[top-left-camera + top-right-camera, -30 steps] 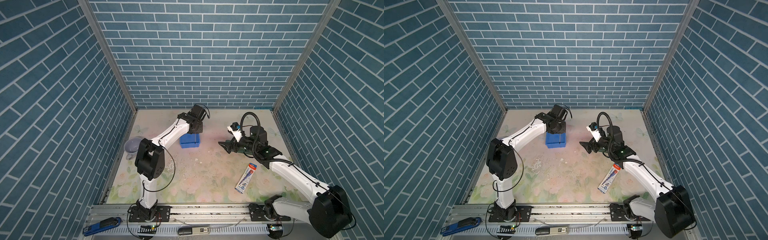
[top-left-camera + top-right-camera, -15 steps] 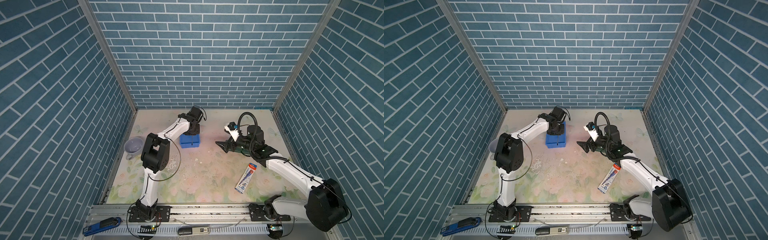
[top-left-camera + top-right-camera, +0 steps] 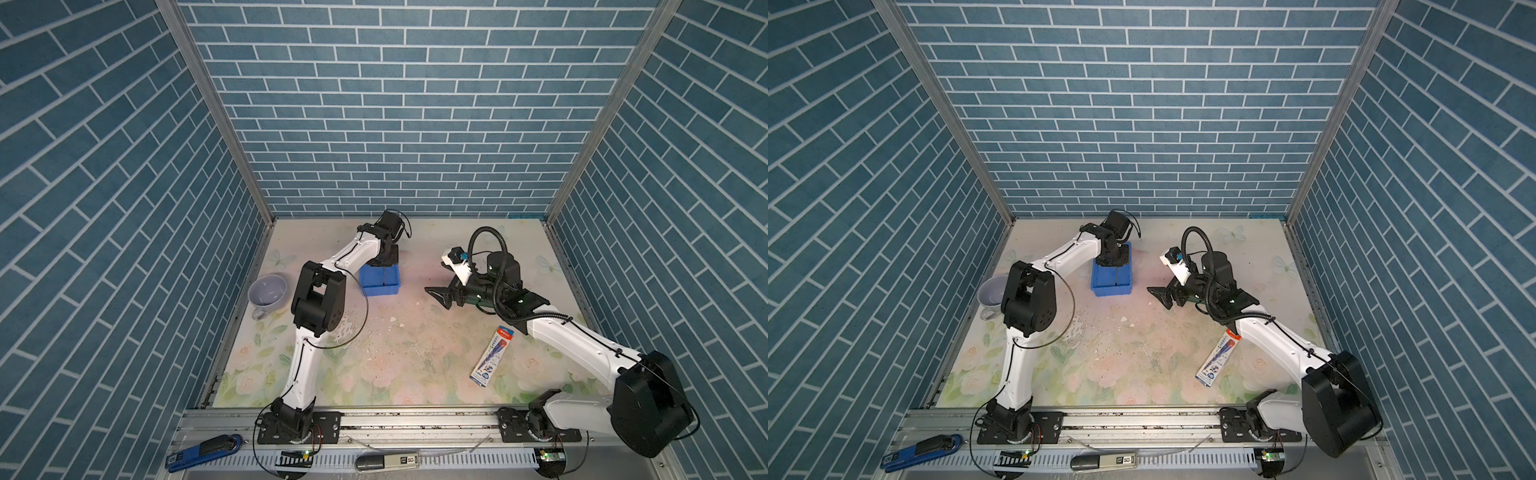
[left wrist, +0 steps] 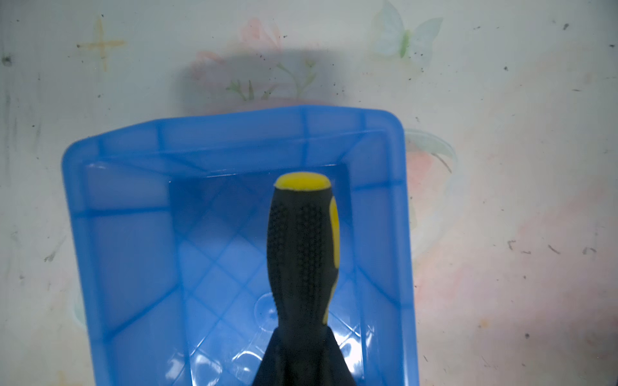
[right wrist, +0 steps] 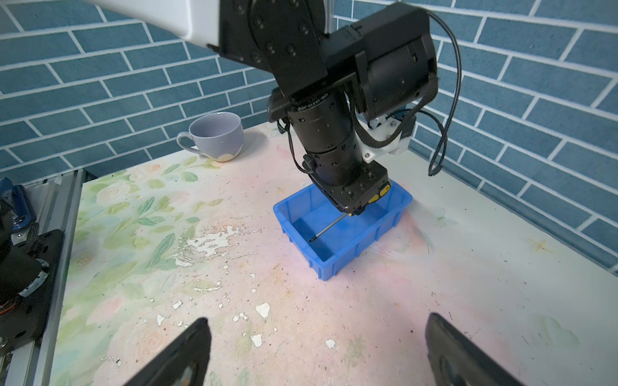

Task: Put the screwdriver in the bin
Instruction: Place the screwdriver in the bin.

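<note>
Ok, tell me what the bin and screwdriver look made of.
The bin: probably glossy, slightly translucent blue plastic, going by its moulded ribs and highlights. The screwdriver: the handle looks like matte black dimpled rubber with yellow inserts. The thin, shiny shaft is likely metal.

In the left wrist view the blurred bin [image 4: 133, 234] runs off the picture's edge, and the left gripper [image 4: 301, 354] hides the shaft of the screwdriver [image 4: 302, 254]. In both top views that gripper covers the bin's far end.
</note>
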Motion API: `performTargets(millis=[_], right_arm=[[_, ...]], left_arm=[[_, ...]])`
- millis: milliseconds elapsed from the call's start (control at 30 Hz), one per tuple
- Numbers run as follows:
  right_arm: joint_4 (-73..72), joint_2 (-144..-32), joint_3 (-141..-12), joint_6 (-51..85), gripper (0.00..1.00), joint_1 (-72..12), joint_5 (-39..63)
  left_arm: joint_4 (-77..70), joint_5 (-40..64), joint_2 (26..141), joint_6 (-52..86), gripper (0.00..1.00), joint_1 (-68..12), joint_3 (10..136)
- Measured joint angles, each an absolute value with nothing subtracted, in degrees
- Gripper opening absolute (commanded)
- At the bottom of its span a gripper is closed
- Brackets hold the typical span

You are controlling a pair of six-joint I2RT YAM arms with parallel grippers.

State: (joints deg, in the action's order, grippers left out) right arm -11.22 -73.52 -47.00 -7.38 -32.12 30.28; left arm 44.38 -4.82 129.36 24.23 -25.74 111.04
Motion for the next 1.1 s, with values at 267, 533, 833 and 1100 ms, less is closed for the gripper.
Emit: performTargets(millis=[267, 533, 833, 1100], right_arm=[[-11.4, -73.5, -47.3, -7.4, 0.99, -32.7, 30.3], [-11.3, -73.5, -47.3, -7.4, 0.99, -32.8, 30.2], [-9.1, -73.5, -47.5, -7.9, 0.99, -32.8, 29.3], [-7.6, -73.1, -48.3, -9.1, 0.99, -32.8, 27.6]], left_arm=[[44.8, -4.8, 131.3, 23.4, 0.26, -24.9, 112.6], [45.2, -4.7, 132.9, 22.5, 0.57, -24.9, 113.4], [44.0, -4.4, 126.8, 22.5, 0.7, -24.9, 109.2], [37.1, -5.4, 105.0, 22.4, 0.83, -25.4, 96.3]])
